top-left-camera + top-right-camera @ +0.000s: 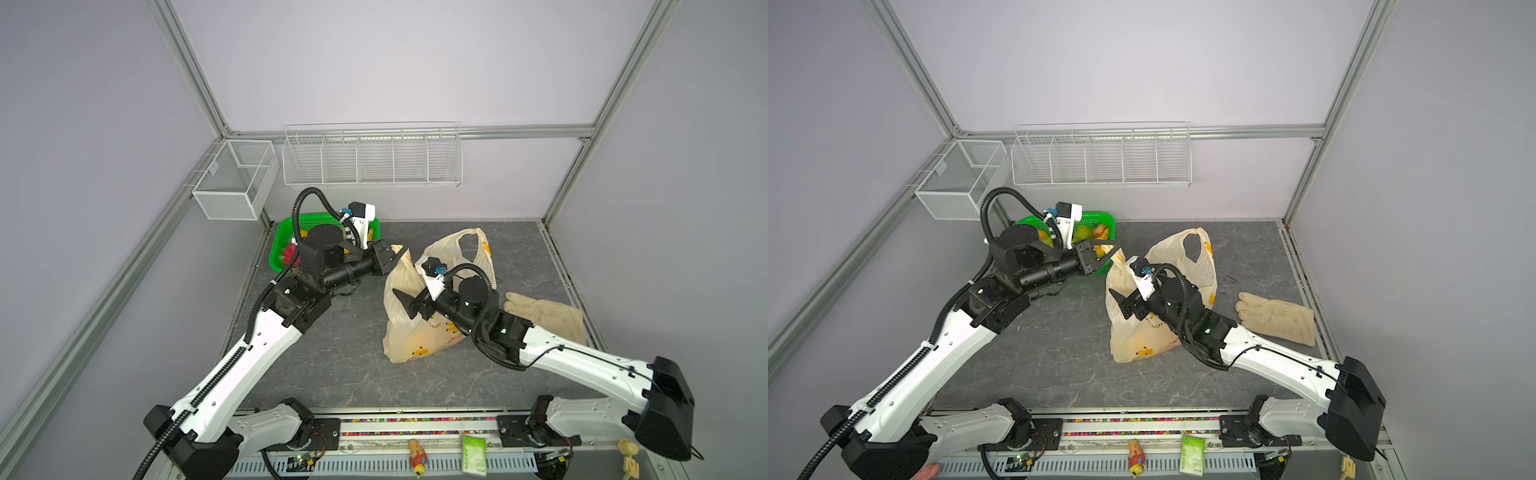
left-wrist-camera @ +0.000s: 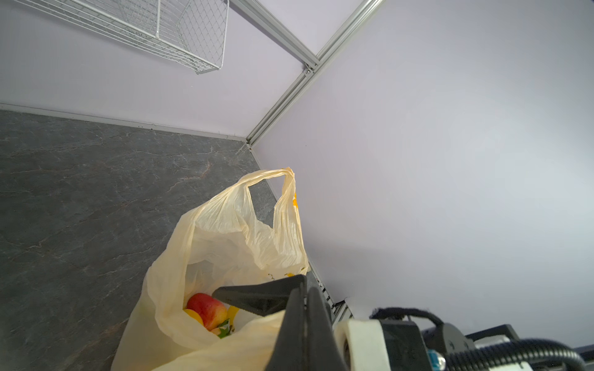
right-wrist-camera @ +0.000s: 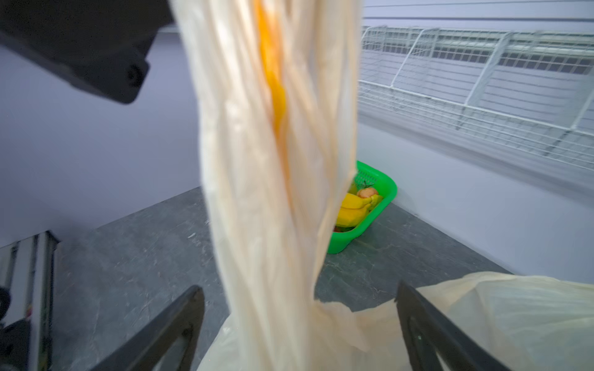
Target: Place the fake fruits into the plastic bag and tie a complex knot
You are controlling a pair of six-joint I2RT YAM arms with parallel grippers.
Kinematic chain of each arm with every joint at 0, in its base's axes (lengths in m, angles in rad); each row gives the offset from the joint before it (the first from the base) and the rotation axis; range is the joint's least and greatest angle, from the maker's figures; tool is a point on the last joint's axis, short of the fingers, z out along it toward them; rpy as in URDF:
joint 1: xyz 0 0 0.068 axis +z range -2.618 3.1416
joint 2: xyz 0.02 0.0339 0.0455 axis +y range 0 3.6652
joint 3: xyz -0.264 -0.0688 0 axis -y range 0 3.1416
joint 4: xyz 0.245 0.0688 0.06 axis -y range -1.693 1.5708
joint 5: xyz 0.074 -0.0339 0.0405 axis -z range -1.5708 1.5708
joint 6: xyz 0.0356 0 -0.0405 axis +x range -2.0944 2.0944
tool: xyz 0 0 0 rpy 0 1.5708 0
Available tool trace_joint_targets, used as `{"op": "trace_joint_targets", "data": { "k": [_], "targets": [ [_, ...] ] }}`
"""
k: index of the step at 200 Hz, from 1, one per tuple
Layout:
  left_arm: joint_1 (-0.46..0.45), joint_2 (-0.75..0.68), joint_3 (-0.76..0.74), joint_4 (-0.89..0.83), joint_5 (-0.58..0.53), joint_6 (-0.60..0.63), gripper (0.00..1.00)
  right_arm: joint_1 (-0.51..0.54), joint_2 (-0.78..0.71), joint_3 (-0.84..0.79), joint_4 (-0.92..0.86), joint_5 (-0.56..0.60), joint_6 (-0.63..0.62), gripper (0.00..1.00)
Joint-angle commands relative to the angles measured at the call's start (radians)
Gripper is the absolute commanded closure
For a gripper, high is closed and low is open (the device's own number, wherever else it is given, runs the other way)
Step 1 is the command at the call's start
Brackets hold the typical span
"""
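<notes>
Plastic bag (image 1: 415, 338) between basket (image 1: 276, 249), glove (image 1: 544, 316); left hand (image 1: 394, 254) pinches handle (image 1: 404, 264).

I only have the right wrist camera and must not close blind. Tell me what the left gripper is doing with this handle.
Observer: The left gripper is shut on the top of that same handle, holding it up.
Operator: Check the second handle.
Observer: The second handle stands free; nothing grips it.
Operator: Look inside the bag.
Observer: The left wrist view shows a red-yellow fruit at the bottom.
</notes>
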Motion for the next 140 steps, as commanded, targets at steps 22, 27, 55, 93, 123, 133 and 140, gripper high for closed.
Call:
{"op": "trace_joint_targets", "data": {
  "k": [22,27,55,93,123,133,140],
  "targets": [
    [0.000,-0.045,-0.037,0.059,-0.034,-0.145,1.00,0.082,0.124,0.049,0.315,0.380,0.022,0.07],
    [0.000,-0.047,-0.037,0.061,-0.036,-0.152,1.00,0.086,0.140,0.057,0.331,0.393,0.019,0.07],
    [0.000,-0.052,-0.041,0.063,-0.046,-0.169,1.00,0.109,0.221,0.096,0.424,0.442,-0.014,0.05],
    [0.000,-0.068,-0.065,0.089,-0.064,-0.205,1.00,0.106,0.318,0.115,0.557,0.587,-0.045,0.07],
    [0.002,-0.086,-0.090,0.120,-0.086,-0.247,1.00,0.098,0.400,0.114,0.619,0.645,-0.068,0.23],
    [0.002,-0.091,-0.092,0.123,-0.092,-0.253,1.00,0.093,0.420,0.103,0.618,0.655,-0.059,0.29],
    [0.003,-0.096,-0.089,0.125,-0.097,-0.253,1.00,0.090,0.432,0.090,0.626,0.660,-0.057,0.33]
  ]
}}
